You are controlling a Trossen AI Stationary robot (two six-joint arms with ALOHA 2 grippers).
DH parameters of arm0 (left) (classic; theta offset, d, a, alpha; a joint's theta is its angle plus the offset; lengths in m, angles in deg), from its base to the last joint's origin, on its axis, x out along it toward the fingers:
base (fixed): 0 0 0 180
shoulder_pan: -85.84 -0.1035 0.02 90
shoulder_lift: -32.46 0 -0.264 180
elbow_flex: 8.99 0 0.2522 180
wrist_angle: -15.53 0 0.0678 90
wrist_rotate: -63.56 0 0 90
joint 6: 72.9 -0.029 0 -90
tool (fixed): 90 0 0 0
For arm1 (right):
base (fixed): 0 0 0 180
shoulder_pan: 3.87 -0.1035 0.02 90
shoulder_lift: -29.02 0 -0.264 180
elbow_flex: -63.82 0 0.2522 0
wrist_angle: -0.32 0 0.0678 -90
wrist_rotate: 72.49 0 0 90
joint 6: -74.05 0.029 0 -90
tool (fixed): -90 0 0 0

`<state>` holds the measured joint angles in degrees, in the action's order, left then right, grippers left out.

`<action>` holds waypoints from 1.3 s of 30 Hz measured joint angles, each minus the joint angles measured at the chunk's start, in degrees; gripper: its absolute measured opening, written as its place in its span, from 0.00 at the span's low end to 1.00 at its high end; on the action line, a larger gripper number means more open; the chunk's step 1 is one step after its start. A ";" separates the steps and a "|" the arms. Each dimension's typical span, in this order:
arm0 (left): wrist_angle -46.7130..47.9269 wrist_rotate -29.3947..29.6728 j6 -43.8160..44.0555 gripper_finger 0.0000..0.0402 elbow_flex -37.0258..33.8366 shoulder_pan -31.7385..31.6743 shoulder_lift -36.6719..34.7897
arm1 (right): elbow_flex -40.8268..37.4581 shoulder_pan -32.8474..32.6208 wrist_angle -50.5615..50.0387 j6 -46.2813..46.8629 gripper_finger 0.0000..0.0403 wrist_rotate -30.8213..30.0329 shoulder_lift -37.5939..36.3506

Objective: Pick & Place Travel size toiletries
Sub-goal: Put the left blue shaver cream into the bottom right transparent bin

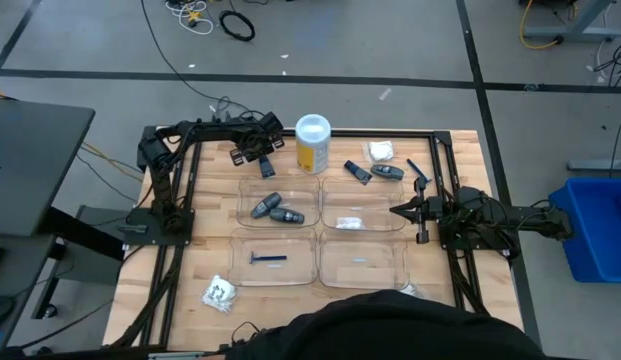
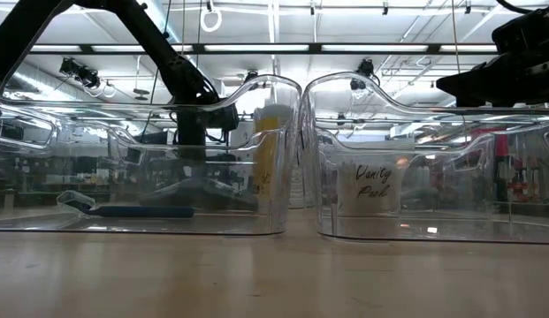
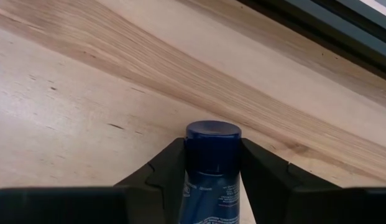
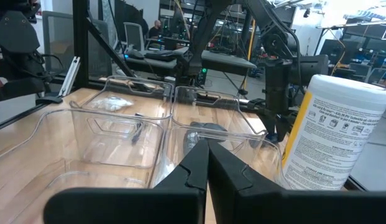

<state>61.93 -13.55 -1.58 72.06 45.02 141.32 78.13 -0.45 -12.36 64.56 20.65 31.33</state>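
Observation:
My left gripper (image 1: pixel 253 152) is over the table's far left part, beyond the clear trays, shut on a dark blue tube (image 3: pixel 211 165). My right gripper (image 1: pixel 398 210) waits shut at the right side of the far right tray (image 1: pixel 395 190); its fingers (image 4: pixel 208 158) meet in the right wrist view. Two dark grey sticks (image 1: pixel 275 211) lie in the far left tray. A white packet (image 1: pixel 350 220) lies in the far right one. A blue razor (image 1: pixel 268 258) lies flat in the near left tray. My left gripper pinches the dark blue tube between its two fingers (image 3: pixel 165 177), by the round cap (image 3: pixel 212 132). The fingers point down across the tube. Its cap end sticks out past the fingers over bare wood; whether it touches the table cannot be told.
A yellow canister with a white lid (image 1: pixel 312 143) stands at the far edge between the arms. Loose items lie far right: a white packet (image 1: pixel 380 152), dark sticks (image 1: pixel 373 172), a razor (image 1: pixel 418 172). Another packet (image 1: pixel 220 293) lies near left. A person's dark shape (image 1: pixel 360 330) covers the near edge.

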 joint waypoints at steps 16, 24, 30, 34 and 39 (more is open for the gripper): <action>0.00 -0.80 -1.11 0.35 0.02 0.00 0.00 | 0.02 -0.02 0.00 0.00 0.03 0.01 -0.01; 1.28 -3.93 -3.21 0.35 1.54 0.03 -0.21 | 0.00 -0.02 0.00 0.00 0.03 0.01 -0.02; 2.70 -3.33 -5.76 0.34 2.58 -0.24 -2.51 | 0.02 -0.01 0.00 0.01 0.03 0.02 -0.02; 2.80 -2.88 -7.00 0.34 2.58 -0.24 -4.50 | 0.02 -0.01 0.00 0.00 0.03 0.02 -0.01; 2.74 -2.66 -8.33 0.35 2.59 -0.19 -6.84 | 0.00 -0.02 0.00 0.00 0.03 0.00 0.00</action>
<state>64.68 -16.21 -9.90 74.65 44.84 134.49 78.13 -0.47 -12.36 64.56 20.65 31.33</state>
